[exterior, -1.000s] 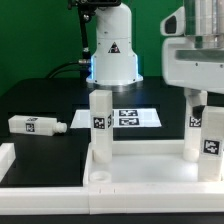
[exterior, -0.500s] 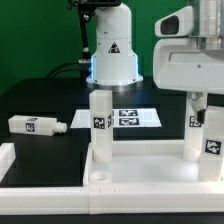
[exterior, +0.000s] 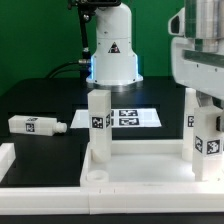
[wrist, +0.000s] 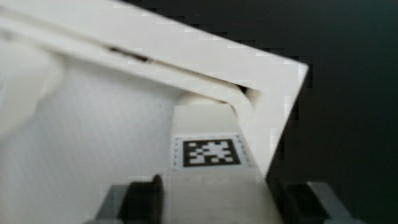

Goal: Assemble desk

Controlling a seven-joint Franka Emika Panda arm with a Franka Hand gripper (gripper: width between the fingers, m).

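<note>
Scene: black table (exterior: 40, 100) with a white robot base (exterior: 112, 50) at the back and a green backdrop.
Tabletop: white rimmed panel (exterior: 140, 172) lying flat at the front of the exterior view, its front edge running along the bottom of the picture.
Left leg: white post (exterior: 99, 127) standing upright on the panel's corner on the exterior view's left, tag facing the camera.
Right legs: two upright posts on the exterior view's right; the nearer one (exterior: 210, 140) stands under the arm, the other (exterior: 194, 125) just behind it.
Loose leg: one post (exterior: 36, 125) lying on its side on the table, well apart from the panel, with bare black table around it.
Marker board: flat tag sheet (exterior: 130, 117) lying behind the panel, between the left leg and the right legs.
Rail: white border (exterior: 15, 160) touching the panel's front edge in the exterior view.
Gripper: fingers straddle the nearer right leg (wrist: 217, 150), one dark pad (wrist: 134, 203) on each side; they press on it and hold it.
Open room: clear black table around the loose leg; the panel's middle is bare between the posts.
</note>
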